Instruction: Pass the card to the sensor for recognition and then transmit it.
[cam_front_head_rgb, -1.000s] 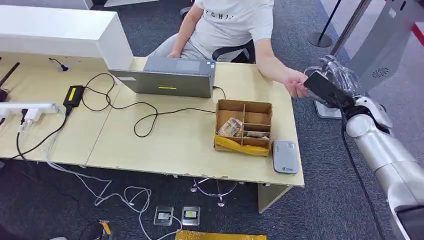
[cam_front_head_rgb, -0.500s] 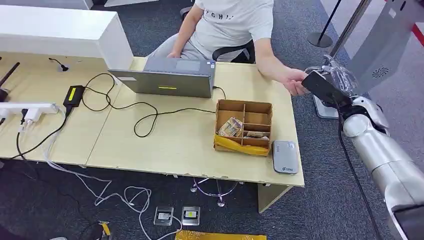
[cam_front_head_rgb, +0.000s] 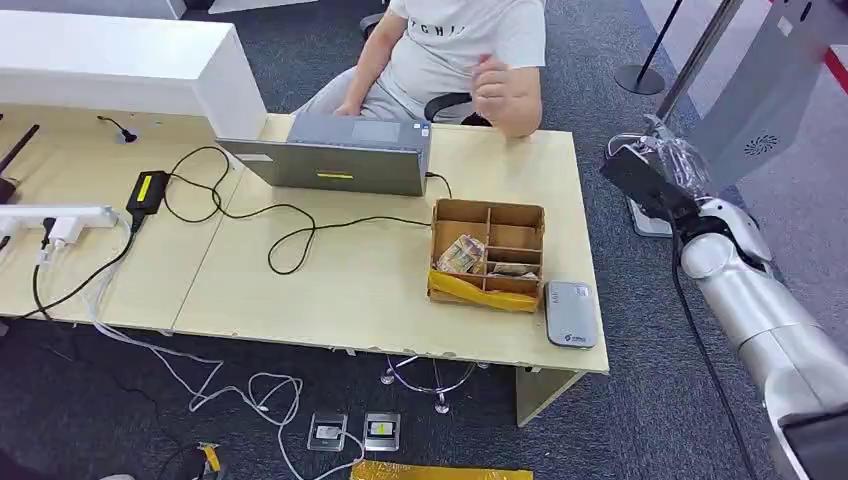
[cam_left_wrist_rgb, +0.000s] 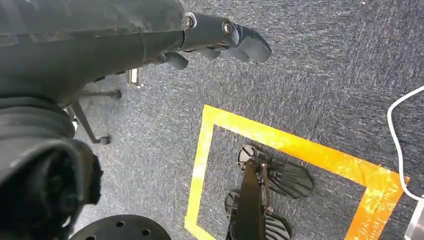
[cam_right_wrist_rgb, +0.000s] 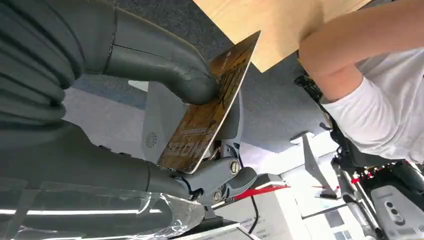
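My right hand (cam_front_head_rgb: 655, 178) hangs off the table's right end, level with its far corner. In the right wrist view the thumb and fingers (cam_right_wrist_rgb: 220, 177) pinch a dark brown card (cam_right_wrist_rgb: 207, 117) by its faces. The grey card sensor (cam_front_head_rgb: 570, 313) lies flat on the table's near right corner, well in front of and to the left of that hand. A seated person in a white shirt (cam_front_head_rgb: 470, 45) holds a hand (cam_front_head_rgb: 500, 92) up at the chest, away from the card. My left hand (cam_left_wrist_rgb: 220, 36) hangs over the carpet with its fingers stretched out and nothing in them.
A partitioned cardboard box (cam_front_head_rgb: 488, 255) with notes and a yellow bag stands just left of the sensor. A grey laptop (cam_front_head_rgb: 340, 155), a charger and trailing cables (cam_front_head_rgb: 290, 225) cover the table's middle and left. A grey kiosk (cam_front_head_rgb: 765, 85) stands right behind my right hand.
The person's hand, which was at the card in my right hand, has let go and pulled back to the chest. My right hand keeps the card and has shifted slightly.
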